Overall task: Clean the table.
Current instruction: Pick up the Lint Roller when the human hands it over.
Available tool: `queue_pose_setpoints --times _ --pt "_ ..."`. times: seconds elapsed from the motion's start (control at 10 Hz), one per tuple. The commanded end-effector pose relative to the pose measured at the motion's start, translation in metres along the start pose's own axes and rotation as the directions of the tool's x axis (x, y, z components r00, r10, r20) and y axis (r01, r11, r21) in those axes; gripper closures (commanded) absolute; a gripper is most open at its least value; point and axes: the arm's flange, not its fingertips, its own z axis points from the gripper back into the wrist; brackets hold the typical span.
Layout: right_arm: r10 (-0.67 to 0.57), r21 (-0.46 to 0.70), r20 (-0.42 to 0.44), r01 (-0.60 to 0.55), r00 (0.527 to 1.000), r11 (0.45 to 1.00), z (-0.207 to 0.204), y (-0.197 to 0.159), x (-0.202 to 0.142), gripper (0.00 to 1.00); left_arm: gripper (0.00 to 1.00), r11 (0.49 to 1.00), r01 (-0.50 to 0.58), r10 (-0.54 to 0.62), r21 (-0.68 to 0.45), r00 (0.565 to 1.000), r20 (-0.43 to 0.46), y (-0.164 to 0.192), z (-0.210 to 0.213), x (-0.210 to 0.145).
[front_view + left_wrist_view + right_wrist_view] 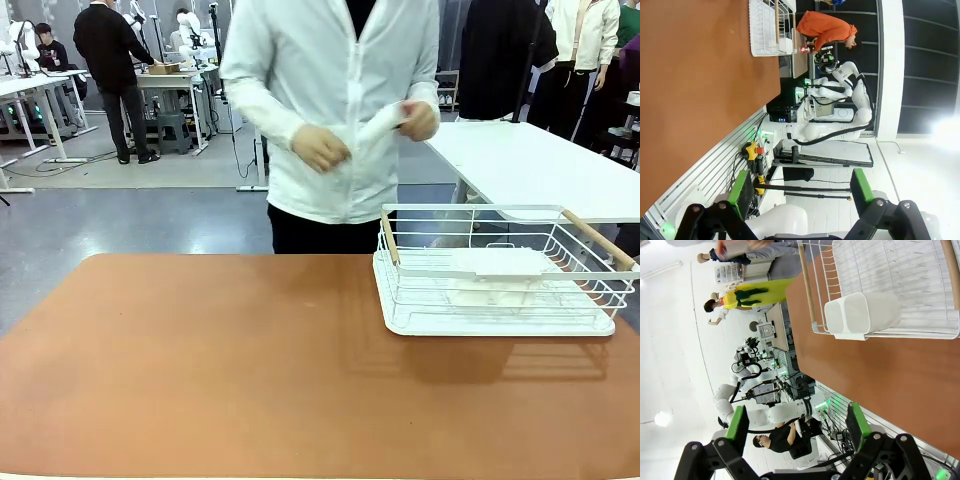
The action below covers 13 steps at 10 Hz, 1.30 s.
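Table [200,370]: the terracotta top spans the front view from side to side. Its far edge runs straight, with a rounded far-left corner, and its near edge lies along the bottom of the picture. Bare surface runs from the left side across the middle and along the whole near strip.

Basket [460,209]: white wire with wooden handles, standing on the far-right part of the table. Its back is close to the far edge and its right end is near the table's right side. In the right wrist view a white holder [862,315] hangs on the basket's side wall.

Person: stands just beyond the far edge, about centre. Both hands [320,148] are raised at chest height, off the table, around a white roll [380,125].

Left end effector [801,187]: fingers spread wide apart, nothing between them, off the table's edge over the robot's side.

Right end effector [797,421]: fingers likewise wide apart and holding nothing, beyond the table edge, well apart from the basket.

A white table [520,160] stands behind the basket, across a gap of floor.
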Motion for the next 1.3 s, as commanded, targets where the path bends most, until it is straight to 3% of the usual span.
queue_pose_setpoints --times 0.0,1.2 --pt "0.005 0.001 0.001 -0.005 1.0 1.0 0.0003 0.0027 -0.0019 0.0 0.0 1.0 -0.007 0.007 0.005 1.0 -0.002 -0.0041 0.0023 -0.0061" --pt "0.005 0.001 0.001 -0.005 1.0 1.0 0.0003 0.0027 -0.0019 0.0 0.0 1.0 -0.007 0.007 0.005 1.0 -0.002 -0.0041 0.0023 -0.0061"
